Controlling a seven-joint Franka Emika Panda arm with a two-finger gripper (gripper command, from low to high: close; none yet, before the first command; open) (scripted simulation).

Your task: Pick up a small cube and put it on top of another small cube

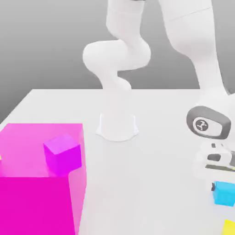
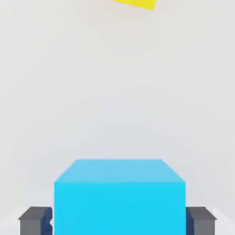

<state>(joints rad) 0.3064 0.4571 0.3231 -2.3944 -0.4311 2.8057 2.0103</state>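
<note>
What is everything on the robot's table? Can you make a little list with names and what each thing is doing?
gripper: one finger on each side of the small cube
small cube: cyan-blue, between the fingers
purple cube: sits on the big magenta block
yellow block: on the table, near the small cube

Glossy white Panda arm (image 1: 120, 55) with rounded, bulbous joints, flared white base (image 1: 117, 127); grey oval wrist cap (image 1: 208, 122) bearing a round white emblem; dark grey finger pads (image 2: 35, 220)
</note>
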